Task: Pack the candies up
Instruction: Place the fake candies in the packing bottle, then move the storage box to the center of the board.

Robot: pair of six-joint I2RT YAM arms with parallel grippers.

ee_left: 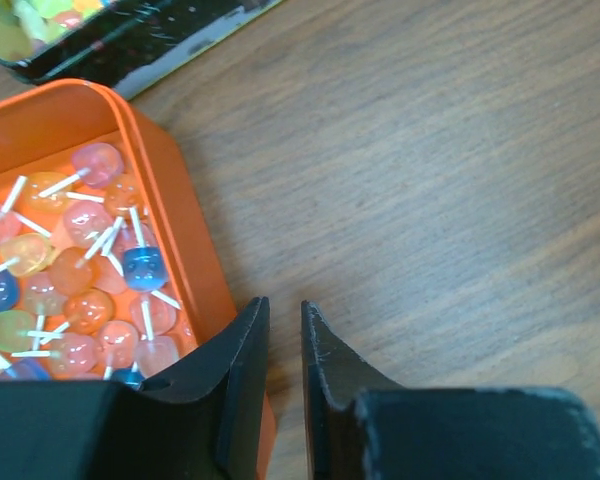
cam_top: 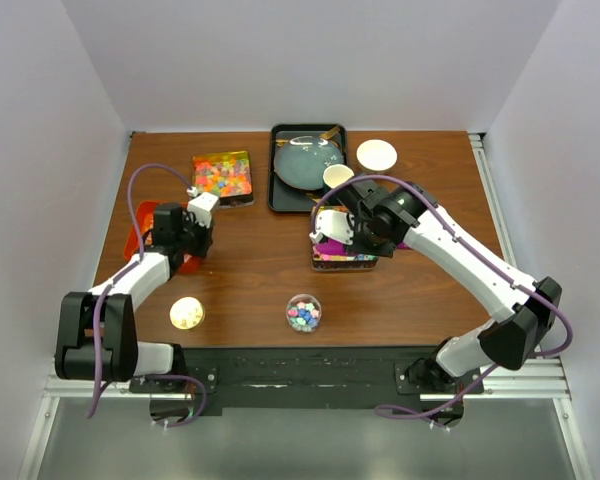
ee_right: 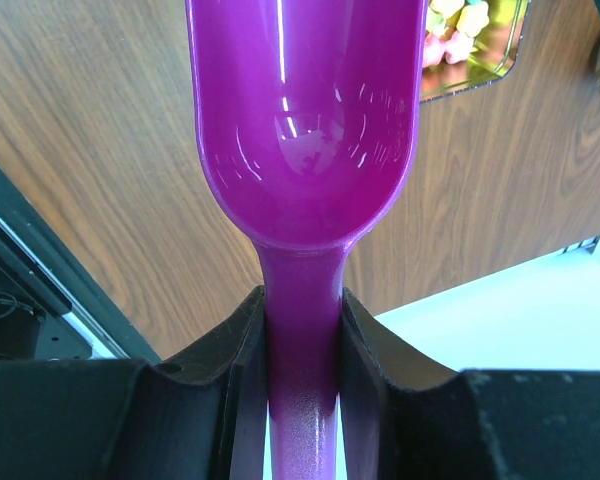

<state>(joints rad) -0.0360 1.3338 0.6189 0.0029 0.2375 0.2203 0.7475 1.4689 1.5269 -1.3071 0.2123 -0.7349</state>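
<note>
At table's 9 o'clock: left gripper (ee_left: 285,306) jaws near-closed at orange tray (ee_left: 170,200) wall, hold unclear. Risk: slip tilts tray, spills candies (ee_left: 90,280). Toward 3 o'clock: right gripper (ee_right: 302,296) clamps empty purple scoop (ee_right: 305,120).

The right gripper (ee_right: 302,320) clamps a magenta scoop (ee_right: 305,140) by its handle, bowl up-frame over the wood table (ee_right: 90,140), with candies (ee_right: 458,22) in a tray (ee_right: 475,80) top right.

Robot lab, folks, a test cell: plain white panels (cam_top: 310,60) box in the wood-grain counter (cam_top: 250,285) on three sides. Left arm (cam_top: 140,275) and right arm (cam_top: 460,248) sit bolted to a black plate (cam_top: 300,375) by aluminium rails (cam_top: 550,382) at the near edge, purple cables (cam_top: 132,200) looping off both.
</note>
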